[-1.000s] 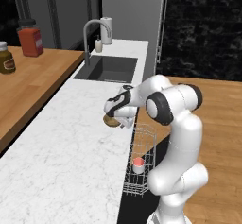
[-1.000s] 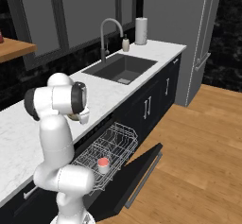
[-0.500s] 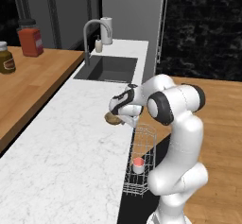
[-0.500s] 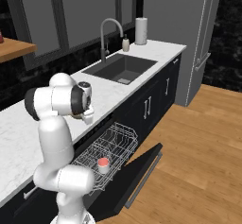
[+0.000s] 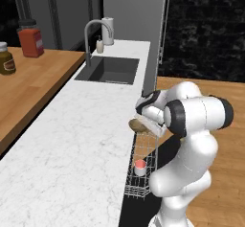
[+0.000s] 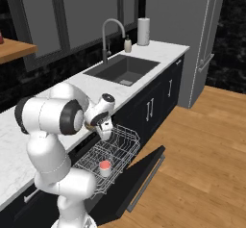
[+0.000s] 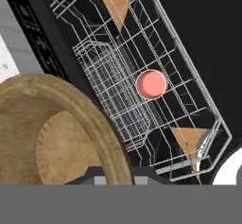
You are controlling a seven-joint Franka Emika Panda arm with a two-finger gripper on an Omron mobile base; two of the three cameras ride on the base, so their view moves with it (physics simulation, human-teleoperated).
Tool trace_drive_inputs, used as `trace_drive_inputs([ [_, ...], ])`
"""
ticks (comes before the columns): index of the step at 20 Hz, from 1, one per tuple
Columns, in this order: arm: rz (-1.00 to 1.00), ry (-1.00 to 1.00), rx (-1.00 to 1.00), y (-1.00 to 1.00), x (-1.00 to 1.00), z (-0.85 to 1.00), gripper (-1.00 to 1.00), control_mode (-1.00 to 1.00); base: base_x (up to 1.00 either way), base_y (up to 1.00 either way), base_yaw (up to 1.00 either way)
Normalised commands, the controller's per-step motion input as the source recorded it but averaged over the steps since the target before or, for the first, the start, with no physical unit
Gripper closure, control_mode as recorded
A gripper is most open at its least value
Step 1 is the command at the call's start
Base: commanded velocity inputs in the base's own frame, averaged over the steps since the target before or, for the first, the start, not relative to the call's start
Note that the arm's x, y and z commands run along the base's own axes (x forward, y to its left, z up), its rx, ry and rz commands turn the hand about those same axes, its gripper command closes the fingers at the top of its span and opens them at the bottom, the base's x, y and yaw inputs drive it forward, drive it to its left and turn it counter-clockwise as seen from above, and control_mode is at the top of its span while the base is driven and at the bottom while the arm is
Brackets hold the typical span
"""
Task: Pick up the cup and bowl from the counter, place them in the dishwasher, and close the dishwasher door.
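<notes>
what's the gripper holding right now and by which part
The gripper is shut on the bowl, gripping it by its rim, at the counter edge above the dishwasher rack.

The shallow round tan-brown wooden bowl (image 7: 56,138) shows a paler grained centre. Beyond the pincer, the small white cup (image 7: 151,84) has a red-pink inside, set in the white wire rack (image 7: 142,76) over the flat black dishwasher door (image 6: 139,176). The long counter (image 5: 81,140) is white marble with faint grey veins.
</notes>
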Motion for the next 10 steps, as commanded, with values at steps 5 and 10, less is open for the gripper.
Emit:
trace_drive_inputs([
  [5, -0.03, 0.05, 0.11, -1.00, -0.38, -0.25, 1.00, -1.00, 0.00, 0.00, 0.00],
  [10, -0.04, 0.12, 0.12, -0.96, 0.02, -0.52, 1.00, -1.00, 0.00, 0.00, 0.00],
])
